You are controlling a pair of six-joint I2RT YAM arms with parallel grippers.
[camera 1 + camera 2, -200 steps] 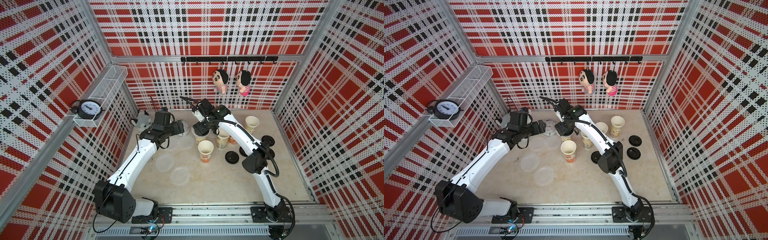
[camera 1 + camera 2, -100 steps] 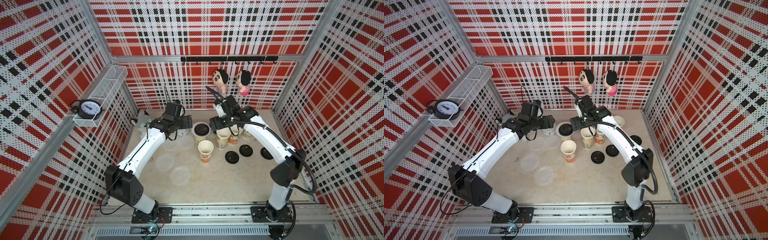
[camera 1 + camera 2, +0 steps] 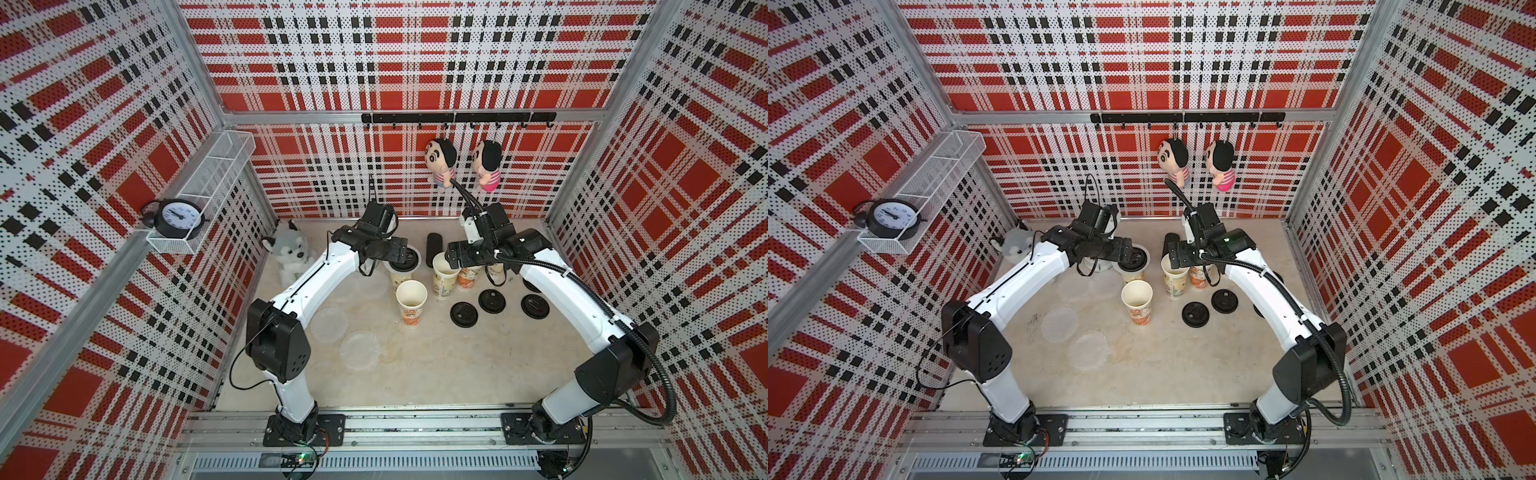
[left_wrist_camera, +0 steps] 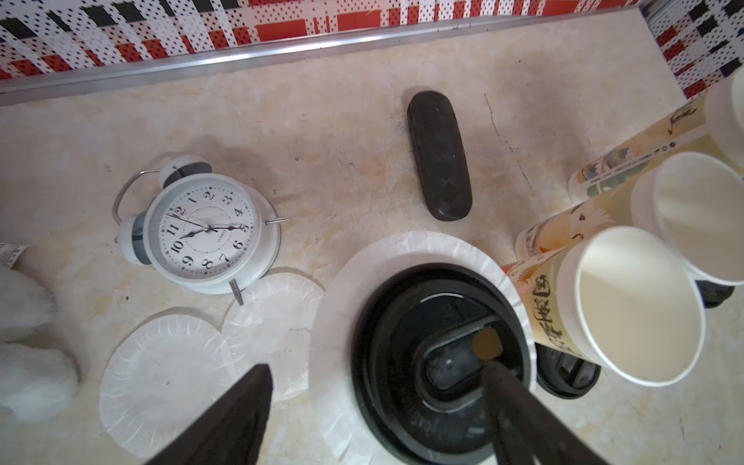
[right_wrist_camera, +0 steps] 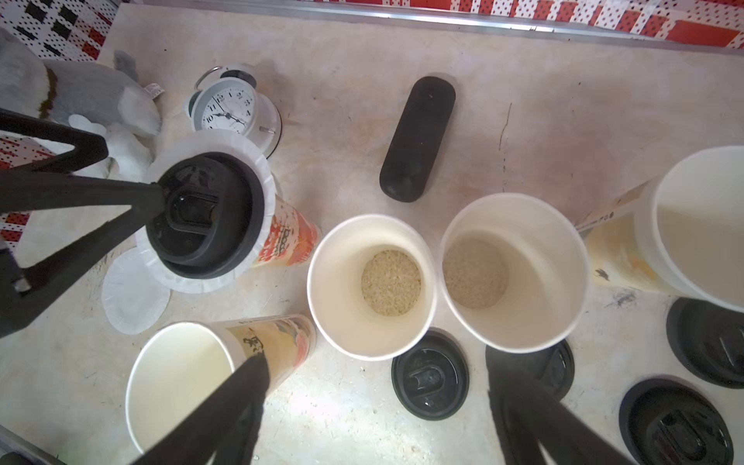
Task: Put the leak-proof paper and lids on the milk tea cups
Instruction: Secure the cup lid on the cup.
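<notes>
left claw and right claw both gape empty above the milk tea cups. loose leak-proof paper lies flat on the counter, near-left of them: featherlight, floppy, probably best pinched by its scalloped edge.

A robot lab test booth is indicated: plaid perforated panels set in alu. frame, 2 arms bolted to a near-edge rail, dolls hung on far wall as props.

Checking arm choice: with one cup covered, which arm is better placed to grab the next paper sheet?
Left, probably. The loose paper sheets lie on its side of the table, close to the left fingers; the right fingers hang over open cups, farther away.
</notes>
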